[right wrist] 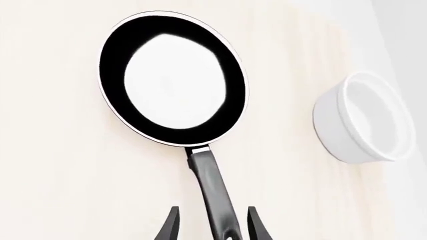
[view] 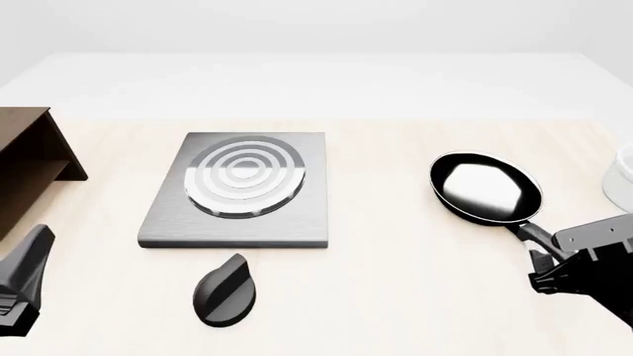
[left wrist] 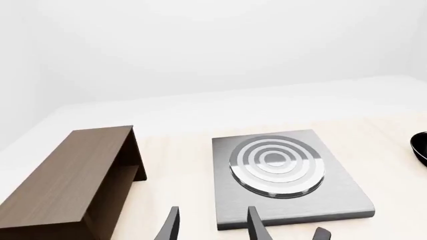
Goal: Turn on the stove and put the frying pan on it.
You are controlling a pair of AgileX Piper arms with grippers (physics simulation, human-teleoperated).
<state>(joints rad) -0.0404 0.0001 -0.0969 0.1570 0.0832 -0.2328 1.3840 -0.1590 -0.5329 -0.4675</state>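
Note:
The stove [view: 237, 215] is a grey slab with a ringed burner [view: 244, 176], lying left of centre on the table. Its black oval knob [view: 225, 291] lies apart, just in front of it. The frying pan [view: 485, 187] rests on the table to the right, with its handle [right wrist: 212, 187] pointing back at my right gripper [right wrist: 213, 227]. That gripper is open, one finger on each side of the handle's end. My left gripper [left wrist: 212, 227] is open and empty, low at the near left, short of the stove [left wrist: 287, 200].
A dark brown wooden shelf [view: 25, 159] stands at the left edge, close to my left arm. At the far right, beside the pan, sits a white bowl [right wrist: 363, 117]. Bare tabletop separates the stove from the pan.

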